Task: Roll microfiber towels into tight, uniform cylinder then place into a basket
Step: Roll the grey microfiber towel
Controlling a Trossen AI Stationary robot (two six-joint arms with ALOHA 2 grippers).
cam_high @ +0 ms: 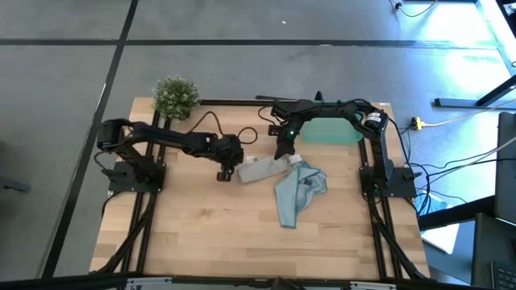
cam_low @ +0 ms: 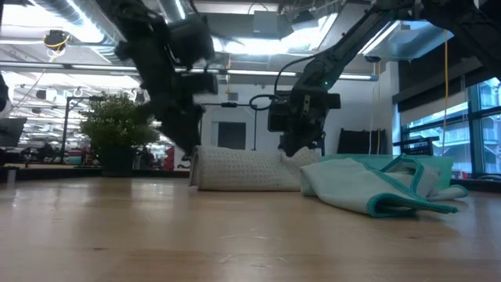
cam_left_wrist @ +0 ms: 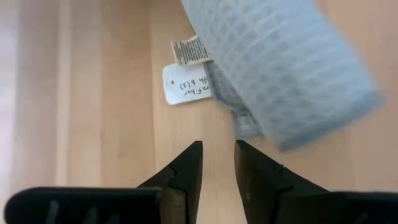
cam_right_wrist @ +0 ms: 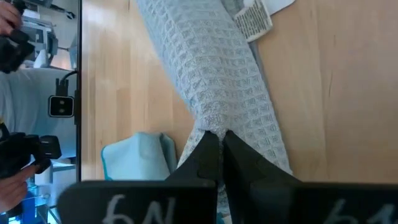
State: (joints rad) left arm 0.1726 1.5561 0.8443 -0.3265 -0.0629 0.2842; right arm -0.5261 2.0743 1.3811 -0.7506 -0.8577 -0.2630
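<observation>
Grey-blue towel (cam_high: 260, 168): rolled into cylinder, lying mid-table, white tags at left end. Light blue towel (cam_high: 298, 192): crumpled, unrolled, just right of and nearer than roll, touching it. Basket (cam_high: 332, 130): far right of table, beside right arm. Left gripper (cam_high: 225, 173): at roll's left end, fingers slightly apart, holding nothing. Right gripper (cam_high: 285, 153): fingers closed, pinching roll's right end. Potted plant (cam_high: 175, 96): far left corner.
</observation>
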